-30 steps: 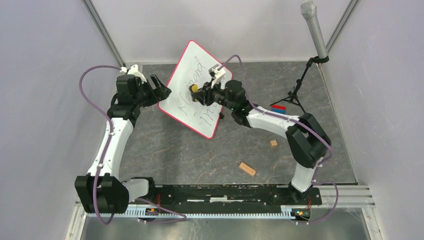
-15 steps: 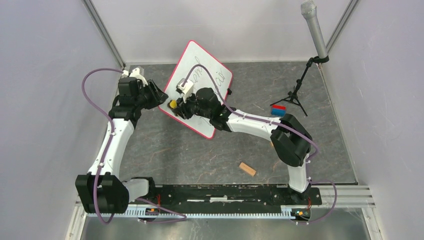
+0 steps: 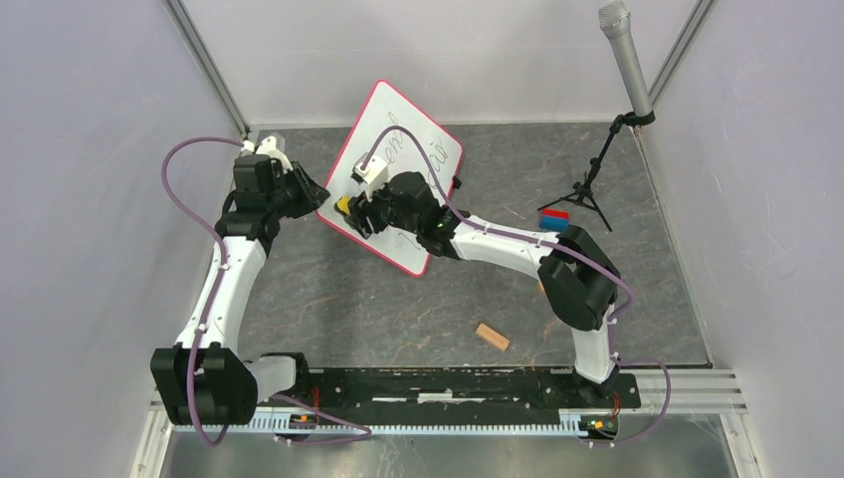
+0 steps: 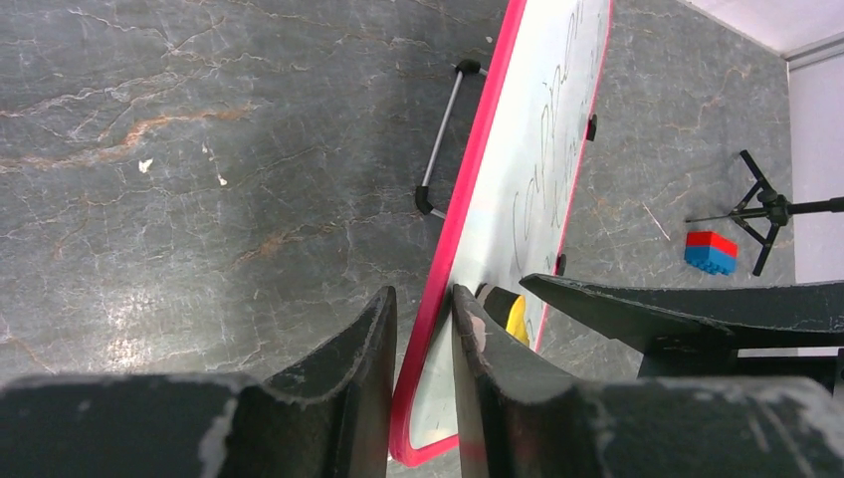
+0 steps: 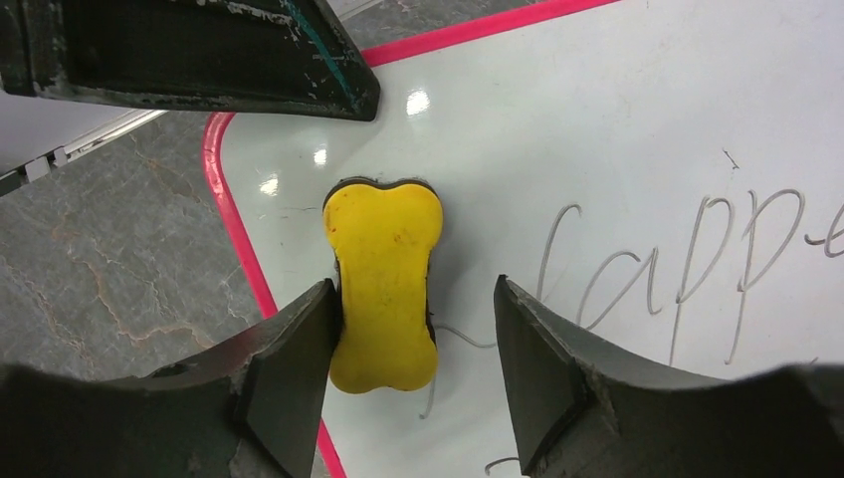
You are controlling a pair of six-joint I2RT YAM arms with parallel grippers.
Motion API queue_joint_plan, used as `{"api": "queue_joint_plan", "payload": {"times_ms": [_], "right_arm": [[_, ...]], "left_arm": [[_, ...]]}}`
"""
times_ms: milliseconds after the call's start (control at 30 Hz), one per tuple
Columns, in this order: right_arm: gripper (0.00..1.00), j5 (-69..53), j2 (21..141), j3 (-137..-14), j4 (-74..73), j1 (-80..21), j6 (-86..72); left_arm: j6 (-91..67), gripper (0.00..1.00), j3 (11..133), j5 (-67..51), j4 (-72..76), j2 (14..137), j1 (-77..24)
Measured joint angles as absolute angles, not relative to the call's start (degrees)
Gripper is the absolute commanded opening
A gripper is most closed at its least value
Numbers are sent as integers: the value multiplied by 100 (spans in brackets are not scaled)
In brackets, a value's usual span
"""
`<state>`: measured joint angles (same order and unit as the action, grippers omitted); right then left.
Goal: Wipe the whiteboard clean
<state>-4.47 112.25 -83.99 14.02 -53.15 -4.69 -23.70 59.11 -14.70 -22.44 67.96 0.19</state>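
Grey cursive handwriting (image 5: 687,269) on the whiteboard (image 5: 617,119): letters such as "app" can be read. The remaining strokes are faint or cut off.

Handwriting (image 5: 697,259) partly covered, partly cut off
From above, the right arm (image 3: 498,239) hides the middle of the whiteboard (image 3: 434,149); in the right wrist view the words run off the right edge, unreadable.
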Motion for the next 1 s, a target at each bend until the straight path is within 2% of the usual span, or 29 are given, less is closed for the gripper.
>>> {"api": "queue_joint_plan", "payload": {"times_ms": [167, 333, 400, 600, 800, 1000], "right_arm": [[51, -550, 11225, -8399, 1422, -5315, -517], [45, -602, 11225, -8399, 1476, -5315, -635], [38, -613, 11227, -8399, 1498, -5315, -661], [26, -613, 11251, -8403, 1533, -5315, -722], [23, -303, 11240, -8252, 1712, -5315, -784], [22, 45, 10989, -7472, 2047, -5181, -1092]], "left_arm": [[-2366, 28, 5900, -1474, -2233, 6796, 27], [-2300, 24, 5900, -1525, -2215, 6796, 25], [-2283, 22, 5900, -1531, -2213, 6803, 25], [-2261, 16, 5900, -1538, -2206, 6842, 32], [-2255, 12, 5900, -1525, -2209, 6849, 32], [-2196, 9, 5900, -1511, -2213, 6853, 32]]}}
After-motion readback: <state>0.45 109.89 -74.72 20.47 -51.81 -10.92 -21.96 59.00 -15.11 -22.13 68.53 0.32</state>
